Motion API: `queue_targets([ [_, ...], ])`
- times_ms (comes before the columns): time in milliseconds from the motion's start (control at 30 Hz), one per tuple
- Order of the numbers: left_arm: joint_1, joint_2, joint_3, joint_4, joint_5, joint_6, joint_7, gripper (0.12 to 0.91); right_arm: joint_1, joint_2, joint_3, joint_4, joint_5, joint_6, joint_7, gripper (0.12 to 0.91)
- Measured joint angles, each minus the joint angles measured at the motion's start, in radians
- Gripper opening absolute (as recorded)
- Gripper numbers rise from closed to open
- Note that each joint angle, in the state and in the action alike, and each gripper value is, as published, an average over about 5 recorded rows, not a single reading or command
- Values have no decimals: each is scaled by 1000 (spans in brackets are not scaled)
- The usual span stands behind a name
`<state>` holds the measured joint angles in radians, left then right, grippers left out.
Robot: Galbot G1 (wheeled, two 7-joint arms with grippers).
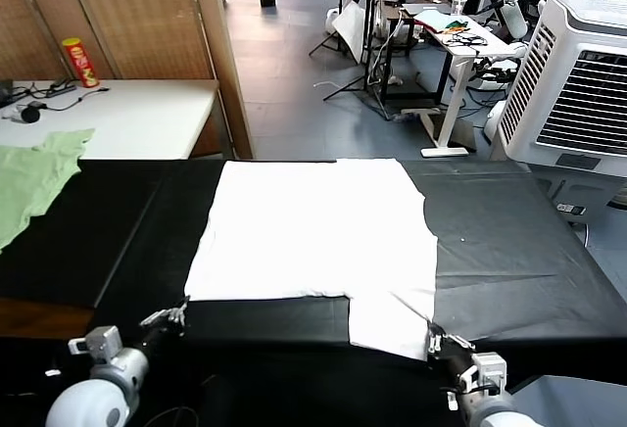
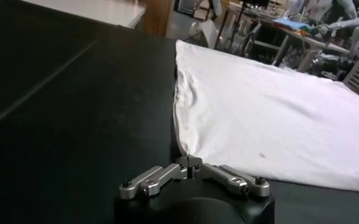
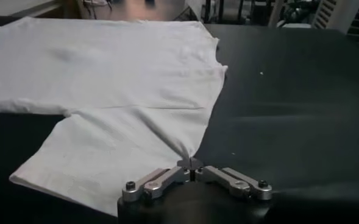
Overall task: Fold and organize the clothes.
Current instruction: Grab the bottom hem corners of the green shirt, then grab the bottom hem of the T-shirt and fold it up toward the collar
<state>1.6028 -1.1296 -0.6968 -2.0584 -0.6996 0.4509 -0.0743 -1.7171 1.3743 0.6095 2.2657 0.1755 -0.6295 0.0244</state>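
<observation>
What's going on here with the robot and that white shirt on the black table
The robot is folding a white T-shirt spread on the black table. Its left gripper is closing at the shirt's near left corner, and its right gripper has pinched the near right corner. Only the right one is shut on fabric, which still lies flat.

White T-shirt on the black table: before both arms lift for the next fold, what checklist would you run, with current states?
1. Left gripper shut on the near left corner of the white T-shirt: not yet, still closing.
2. Right gripper shut on the near right corner: ok.
3. Shirt lying flat on the black table: ok apart from slight wrinkles.
4. Green garment apart from the shirt: ok.
5. Printed side position: cannot tell.
</observation>
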Motion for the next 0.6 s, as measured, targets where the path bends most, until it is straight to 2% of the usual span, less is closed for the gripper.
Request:
queue_targets([
  [400, 203, 2, -68, -156, -26, -14, -44, 126, -106, 4, 18, 100, 2, 14, 11, 122],
  [600, 210, -20, -71, -194, -38, -50, -50, 126, -54, -18, 31, 67, 55, 106, 3, 122],
])
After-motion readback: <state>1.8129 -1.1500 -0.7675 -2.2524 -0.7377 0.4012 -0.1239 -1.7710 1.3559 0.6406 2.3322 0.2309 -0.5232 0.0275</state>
